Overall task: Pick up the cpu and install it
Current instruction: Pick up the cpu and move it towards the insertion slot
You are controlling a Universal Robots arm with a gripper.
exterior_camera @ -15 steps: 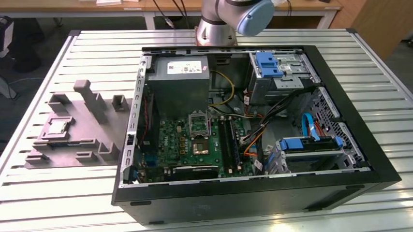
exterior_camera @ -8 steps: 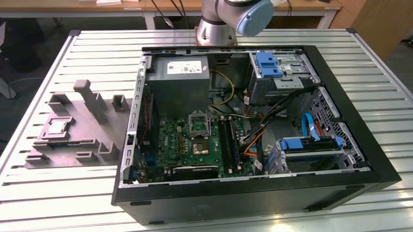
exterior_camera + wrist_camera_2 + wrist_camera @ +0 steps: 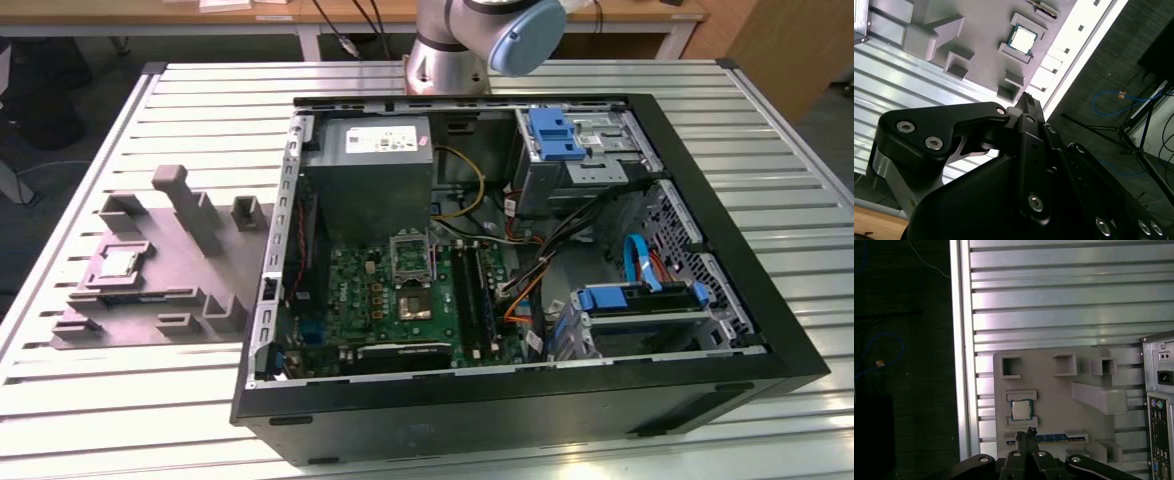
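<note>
The cpu (image 3: 118,262) is a small square chip with a pale metal top. It lies flat in a recess of the grey moulded fixture (image 3: 167,300), on the table at the exterior view's left. Both wrist views show the cpu (image 3: 1021,410) (image 3: 1022,38) in its recess from above. My gripper (image 3: 1029,432) (image 3: 1026,98) hangs well above the fixture, a little to one side of the chip, shut with nothing between its fingers. The dark socket frame (image 3: 411,252) sits on the green motherboard inside the open computer case (image 3: 747,290).
A blue memory stick (image 3: 1060,438) lies in a slot of the fixture (image 3: 1054,400) beside the chip. Upright blocks (image 3: 180,195) rise from the fixture. The power-supply box (image 3: 378,165), cables and drive cages crowd the case. The table edge (image 3: 961,365) runs close to the fixture.
</note>
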